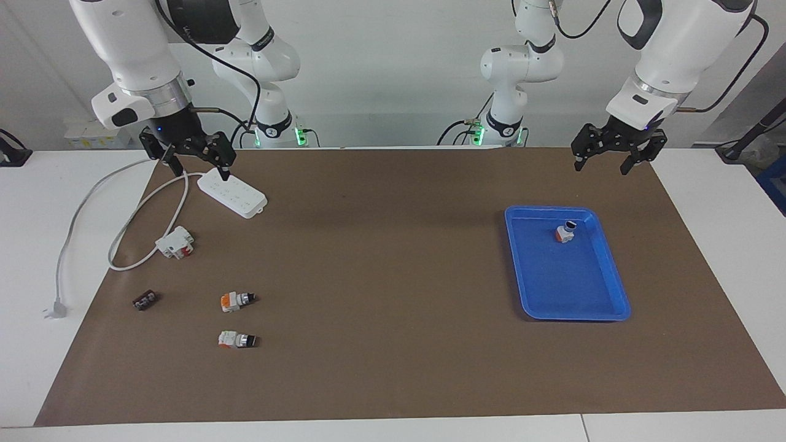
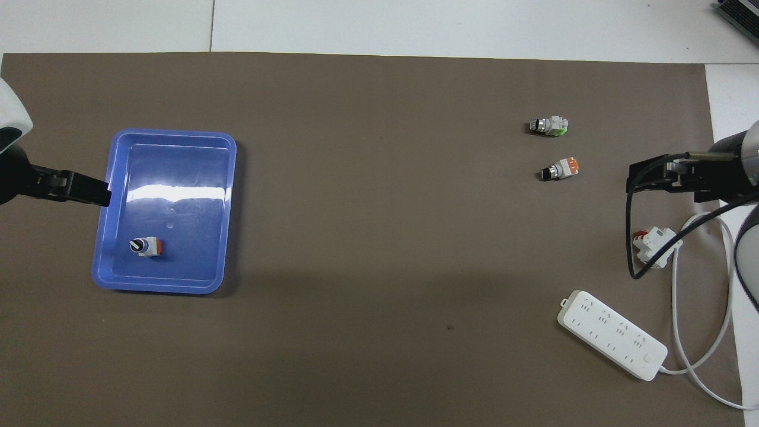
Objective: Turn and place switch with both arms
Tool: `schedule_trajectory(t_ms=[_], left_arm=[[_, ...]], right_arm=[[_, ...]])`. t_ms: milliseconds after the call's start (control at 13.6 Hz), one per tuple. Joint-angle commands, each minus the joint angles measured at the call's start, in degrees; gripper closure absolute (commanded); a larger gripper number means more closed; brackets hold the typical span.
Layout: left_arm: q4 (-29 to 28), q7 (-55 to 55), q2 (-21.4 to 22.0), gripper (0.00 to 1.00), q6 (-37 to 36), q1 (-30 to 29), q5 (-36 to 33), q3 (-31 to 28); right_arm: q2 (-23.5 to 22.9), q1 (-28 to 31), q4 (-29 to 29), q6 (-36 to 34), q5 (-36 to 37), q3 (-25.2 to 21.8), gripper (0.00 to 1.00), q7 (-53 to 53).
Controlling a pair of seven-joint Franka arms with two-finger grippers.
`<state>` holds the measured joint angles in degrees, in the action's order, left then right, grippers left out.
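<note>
Brown paper covers the white table point(image 1: 706, 184) from end to end, and two glossy white jointed arms hang over the edge nearest the robots. Both wait, raised and empty. The left gripper point(image 1: 617, 161) hovers with its black fingers spread apart, high above the middle of the blue rectangular plastic tray point(image 1: 605, 313). The right gripper point(image 1: 195, 161) is also held open, high over the paper beyond the white power strip point(image 1: 236, 193), whose pale cable point(image 1: 83, 212) loops away toward the table's edge.

Below the left gripper, in the tray's near end, stands a small selector switch with an orange-and-white plastic body and a round black knob point(image 1: 565, 232), knob up, which I judge to be the placed result of the task. Farther out than the power strip lies the white-and-red block point(image 1: 176, 242) on the cable. Farther still lie two more switches on their sides, well apart from either hand: the orange-and-white one point(image 1: 236, 300), probably next to be taken, and the mostly white one point(image 1: 236, 339). A tiny dark component point(image 1: 145, 300) sits beside them, toward the right arm's end.
</note>
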<state>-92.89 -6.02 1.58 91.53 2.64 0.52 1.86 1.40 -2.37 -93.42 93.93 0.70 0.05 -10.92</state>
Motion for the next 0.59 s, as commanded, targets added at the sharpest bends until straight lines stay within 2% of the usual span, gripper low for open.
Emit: schedule_trajectory(t_ms=[0, 513], left_arm=[[-1.5, 0.4, 0.9, 0.01, 0.7, -0.1, -1.3, -0.1], [-1.9, 0.5, 1.1, 0.00, 1.5, -0.4, -1.3, -0.6]], right_arm=[[0.2, 0.9, 0.6, -1.5, 0.9, 1.1, 0.00, -0.9], [0.3, 0.8, 0.8, -3.4, 0.2, 1.0, 0.00, 1.2]])
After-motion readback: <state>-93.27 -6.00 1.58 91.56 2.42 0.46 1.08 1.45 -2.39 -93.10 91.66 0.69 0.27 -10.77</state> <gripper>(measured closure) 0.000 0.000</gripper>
